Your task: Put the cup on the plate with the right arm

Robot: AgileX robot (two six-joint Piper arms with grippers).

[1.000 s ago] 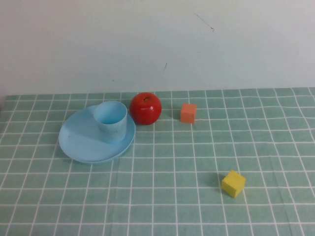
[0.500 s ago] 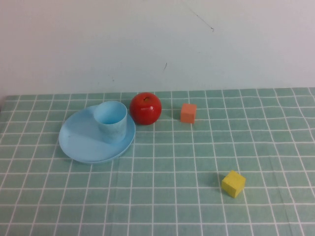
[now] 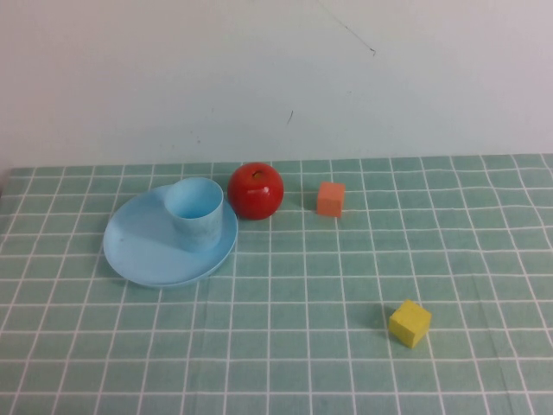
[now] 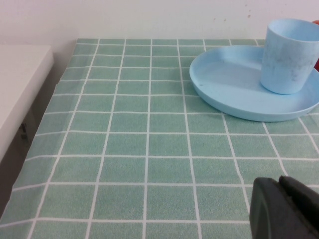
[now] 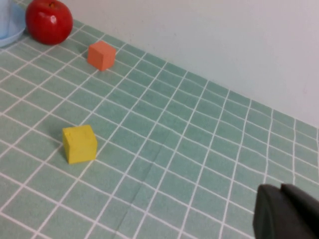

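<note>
On the plate (image 3: 138, 246) the cup (image 3: 194, 213) stands upright; left gripper (image 4: 284, 209) and right gripper (image 5: 284, 214), fingers together, should stay parked clear of it

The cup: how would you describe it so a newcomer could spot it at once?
Find the wide light blue plate on the left of the checked green cloth. The cup stands upright on its right part, beside a red apple. It is the only tall, handleless light blue tumbler.

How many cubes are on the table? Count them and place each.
2. The orange cube sits near the far edge, right of the apple. The yellow cube lies nearer the robot, further right. None seems hidden. Left gripper and right gripper stay back.
</note>
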